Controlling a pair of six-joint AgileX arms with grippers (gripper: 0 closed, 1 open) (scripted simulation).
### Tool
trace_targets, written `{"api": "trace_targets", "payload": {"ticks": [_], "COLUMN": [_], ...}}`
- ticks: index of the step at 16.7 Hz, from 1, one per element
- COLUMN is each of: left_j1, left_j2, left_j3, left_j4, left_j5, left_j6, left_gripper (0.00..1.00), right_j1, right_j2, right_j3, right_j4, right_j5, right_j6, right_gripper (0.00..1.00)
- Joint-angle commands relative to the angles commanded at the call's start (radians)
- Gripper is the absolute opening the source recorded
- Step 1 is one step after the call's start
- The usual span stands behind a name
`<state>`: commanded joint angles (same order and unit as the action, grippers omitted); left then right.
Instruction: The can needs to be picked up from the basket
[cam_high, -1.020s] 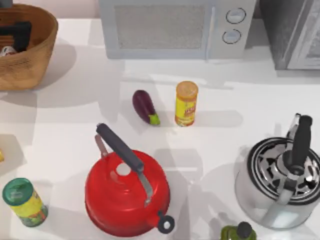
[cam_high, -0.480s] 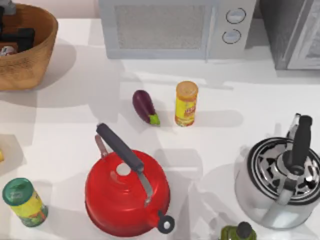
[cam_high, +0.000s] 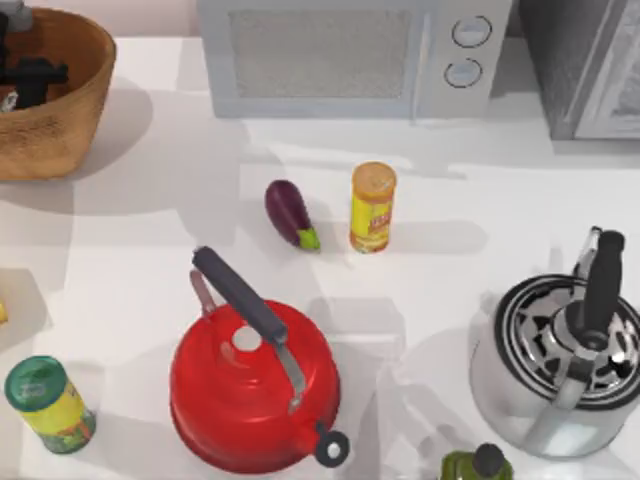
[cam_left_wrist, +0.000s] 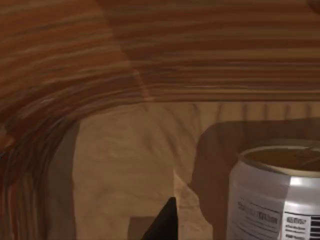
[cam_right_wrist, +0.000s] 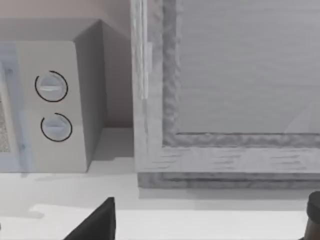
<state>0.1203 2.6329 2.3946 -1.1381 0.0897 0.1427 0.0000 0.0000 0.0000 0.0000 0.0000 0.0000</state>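
The orange-brown wicker basket (cam_high: 70, 90) stands at the table's far left corner. My left gripper (cam_high: 28, 78) is down inside it, just over the can (cam_high: 8, 101), of which a whitish sliver peeks out beside it. In the left wrist view the can (cam_left_wrist: 275, 200) stands upright and close on the basket floor (cam_left_wrist: 125, 165), showing a pale tan top and a whitish printed side, with the woven wall (cam_left_wrist: 150, 55) curving behind it. My right gripper (cam_right_wrist: 205, 225) is parked off the right side, open, one dark fingertip (cam_right_wrist: 97, 222) showing.
A microwave (cam_high: 350, 55) lines the back edge and a grey cabinet (cam_high: 590, 65) fills the back right. An eggplant (cam_high: 290, 213) and a yellow canister (cam_high: 373, 207) lie mid-table. In front are a red kettle (cam_high: 255, 385), a green-lidded can (cam_high: 48, 403) and a steel kettle (cam_high: 560, 360).
My left gripper has shifted a little inside the basket, toward its left side and lower, covering more of the can. Nothing else on the table moved.
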Motion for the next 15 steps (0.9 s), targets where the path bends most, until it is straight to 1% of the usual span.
{"api": "trace_targets", "payload": {"ticks": [5, 6, 13, 15], "left_j1": [0.0, 0.0, 0.0, 0.003], "left_j2": [0.0, 0.0, 0.0, -0.037], "left_j3": [0.0, 0.0, 0.0, 0.001], "left_j4": [0.0, 0.0, 0.0, -0.003], "left_j5": [0.0, 0.0, 0.0, -0.007], "left_j6": [0.0, 0.0, 0.0, -0.001], "left_gripper": [0.02, 0.0, 0.0, 0.0], "right_j1": [0.0, 0.0, 0.0, 0.0], "right_j2": [0.0, 0.0, 0.0, 0.0], "right_j3": [0.0, 0.0, 0.0, 0.0], "right_j4": [0.0, 0.0, 0.0, 0.0], "right_j5": [0.0, 0.0, 0.0, 0.0], "right_j6": [0.0, 0.0, 0.0, 0.0], "right_gripper": [1.0, 1.0, 1.0, 1.0]}}
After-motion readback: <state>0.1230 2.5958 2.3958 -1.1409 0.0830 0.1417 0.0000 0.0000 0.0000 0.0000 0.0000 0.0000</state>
